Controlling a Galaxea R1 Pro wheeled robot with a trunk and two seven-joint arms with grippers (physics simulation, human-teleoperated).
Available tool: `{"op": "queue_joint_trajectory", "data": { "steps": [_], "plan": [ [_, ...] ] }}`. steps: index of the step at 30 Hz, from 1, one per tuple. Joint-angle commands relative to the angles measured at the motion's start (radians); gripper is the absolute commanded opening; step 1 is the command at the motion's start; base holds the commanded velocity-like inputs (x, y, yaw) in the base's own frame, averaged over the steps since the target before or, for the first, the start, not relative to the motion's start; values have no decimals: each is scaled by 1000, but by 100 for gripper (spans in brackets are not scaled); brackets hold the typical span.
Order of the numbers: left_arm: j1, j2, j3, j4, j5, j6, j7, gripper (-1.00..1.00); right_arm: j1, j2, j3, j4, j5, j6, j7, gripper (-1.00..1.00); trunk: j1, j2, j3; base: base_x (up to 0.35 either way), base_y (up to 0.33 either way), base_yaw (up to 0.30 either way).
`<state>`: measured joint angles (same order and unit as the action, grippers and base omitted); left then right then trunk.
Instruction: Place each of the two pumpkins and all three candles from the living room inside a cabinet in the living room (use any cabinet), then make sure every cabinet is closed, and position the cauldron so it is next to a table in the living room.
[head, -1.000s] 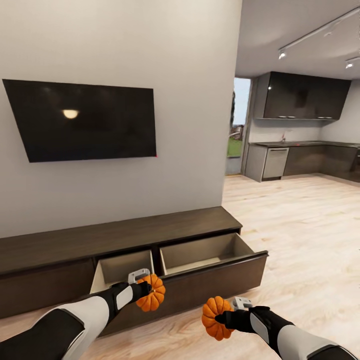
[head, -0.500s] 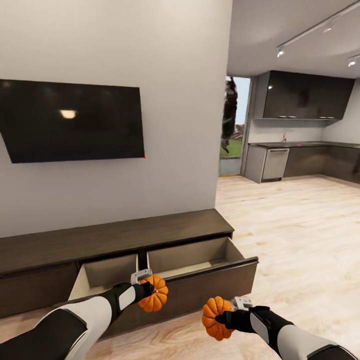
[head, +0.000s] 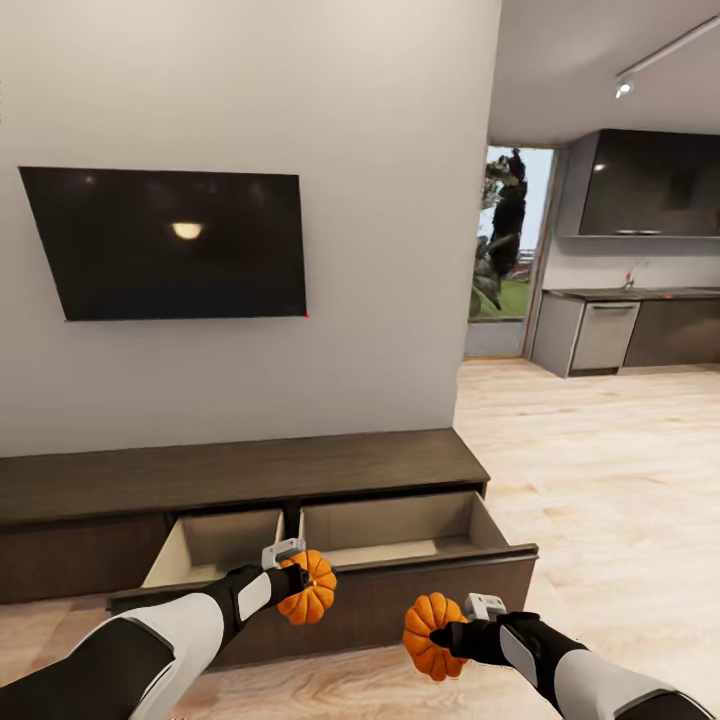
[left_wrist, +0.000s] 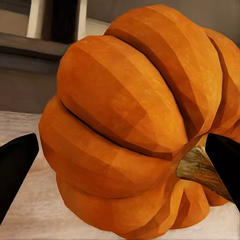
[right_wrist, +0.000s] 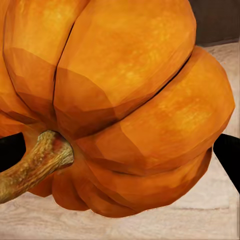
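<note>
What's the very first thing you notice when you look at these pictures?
The two bright orange pumpkins jump out: the left gripper holds the left pumpkin and the right gripper holds the right pumpkin, low at the front. Just behind them, the long dark cabinet has two drawers pulled open with pale insides. Above it, a big black TV hangs on the wall.

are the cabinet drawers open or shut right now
Open. Two drawers of the cabinet are pulled out, the left drawer and the right drawer, showing pale insides in the head view.
</note>
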<state>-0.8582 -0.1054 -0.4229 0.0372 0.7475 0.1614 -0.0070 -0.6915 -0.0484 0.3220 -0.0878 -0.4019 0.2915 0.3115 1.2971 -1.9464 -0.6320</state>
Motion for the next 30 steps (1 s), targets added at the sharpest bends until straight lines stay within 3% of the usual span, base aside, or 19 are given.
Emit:
{"op": "queue_joint_trajectory", "data": {
  "steps": [1, 15, 30],
  "plan": [
    [-2, -1, -8, 3, 9, 1, 1, -100, 0, -1, 6, -3, -12, 6, 2, -100, 0, -1, -1, 128, -324, 219],
    [-2, -1, -8, 3, 9, 1, 1, -100, 0, 0, 8, -1, -11, 6, 2, -100, 0, -1, -1, 128, -324, 51],
    [-1, -1, -8, 3, 9, 0, 0, -100, 0, 1, 7, -1, -11, 6, 2, -100, 0, -1, -1, 120, -299, 258]
  ]
}}
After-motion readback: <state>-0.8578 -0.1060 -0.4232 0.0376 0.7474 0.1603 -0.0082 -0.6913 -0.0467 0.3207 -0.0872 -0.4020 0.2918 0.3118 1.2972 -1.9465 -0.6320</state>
